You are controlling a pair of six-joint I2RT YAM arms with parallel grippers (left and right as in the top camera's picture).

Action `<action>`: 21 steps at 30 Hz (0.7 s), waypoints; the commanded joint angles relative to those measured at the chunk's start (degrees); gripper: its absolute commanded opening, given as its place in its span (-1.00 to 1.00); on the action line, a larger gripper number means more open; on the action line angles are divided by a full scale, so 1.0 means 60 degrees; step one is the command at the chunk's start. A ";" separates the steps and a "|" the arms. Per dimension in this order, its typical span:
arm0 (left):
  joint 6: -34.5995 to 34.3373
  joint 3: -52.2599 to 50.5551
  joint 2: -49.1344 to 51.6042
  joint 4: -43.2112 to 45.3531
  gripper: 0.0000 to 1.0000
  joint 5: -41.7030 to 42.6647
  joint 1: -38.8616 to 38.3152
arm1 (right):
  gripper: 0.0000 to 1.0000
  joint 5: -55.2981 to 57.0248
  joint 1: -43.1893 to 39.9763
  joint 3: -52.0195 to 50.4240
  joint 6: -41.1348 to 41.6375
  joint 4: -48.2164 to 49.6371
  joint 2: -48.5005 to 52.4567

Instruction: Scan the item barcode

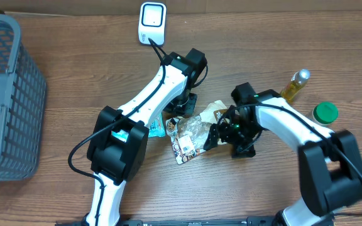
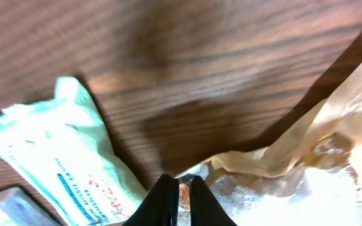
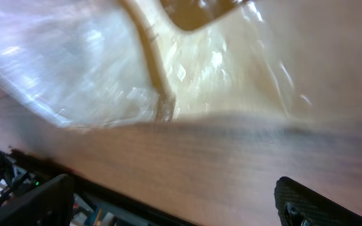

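Bag [image 1: 197,130] edge beneath nearly closed left gripper [image 2: 180,196], right gripper [image 3: 181,201] spread alongside

Both arms are white shells with black joints. The left arm [image 1: 146,97], centre-left of the frame, carries a black cable [image 1: 71,158], with a teal packet beneath it. The right arm [image 1: 288,119] shows what may be a green light. The left gripper [image 2: 180,182] is glossy black.

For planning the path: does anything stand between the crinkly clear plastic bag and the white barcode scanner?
No loose object does. Between the crinkly clear plastic bag and the white barcode scanner lies bare wooden table; only the left arm and a black cable cross there.
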 commanded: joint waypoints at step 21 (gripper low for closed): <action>-0.0280 -0.0841 -0.0193 -0.1468 -0.81 0.1745 -0.0539 | 1.00 0.0965 -0.1599 0.0521 -0.0393 0.3446 -0.0994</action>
